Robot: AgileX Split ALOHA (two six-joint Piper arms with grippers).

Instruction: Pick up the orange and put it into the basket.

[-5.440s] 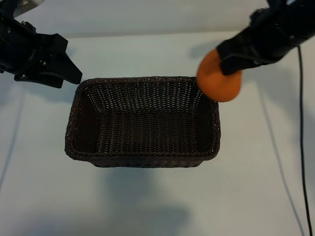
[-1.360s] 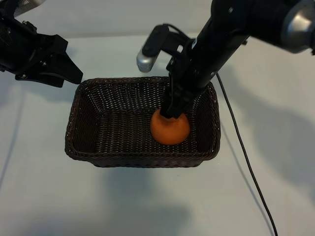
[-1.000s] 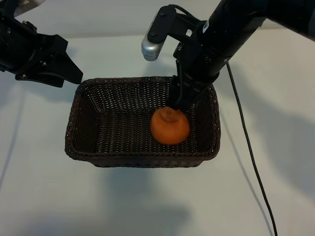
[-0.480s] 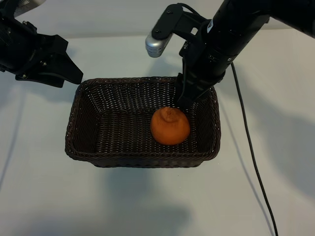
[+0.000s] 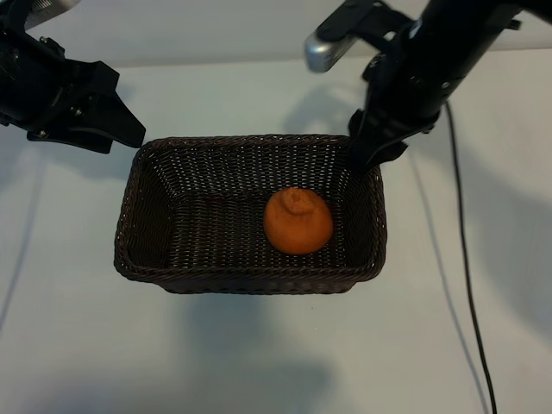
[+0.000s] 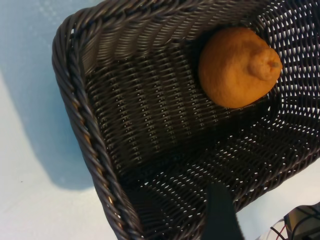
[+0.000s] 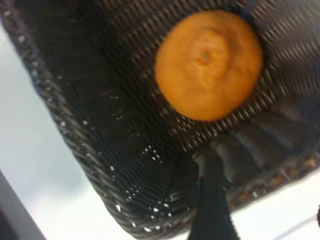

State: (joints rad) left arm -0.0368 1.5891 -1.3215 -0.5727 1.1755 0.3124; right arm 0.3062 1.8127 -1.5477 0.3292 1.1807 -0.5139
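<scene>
The orange [image 5: 297, 222] rests on the floor of the dark brown wicker basket [image 5: 250, 281], right of centre, knobby bump upward, nothing touching it. My right gripper [image 5: 375, 155] hangs above the basket's far right corner, open and empty, clear of the fruit. In the right wrist view the orange [image 7: 207, 65] lies beyond one dark finger [image 7: 210, 205], inside the basket's wall [image 7: 75, 145]. My left gripper [image 5: 121, 142] is parked off the basket's far left corner, open and empty. From the left wrist view the orange [image 6: 237, 67] sits deep in the basket [image 6: 80, 115], past one finger [image 6: 220, 215].
The basket stands mid-table on a pale surface [image 5: 259, 362]. A black cable [image 5: 461, 250] runs from the right arm down the table's right side. Open table lies in front of and beside the basket.
The right gripper carried the orange into the basket, let it go, then rose and drew back to the far right corner. The orange stays put. The left arm has not moved.
</scene>
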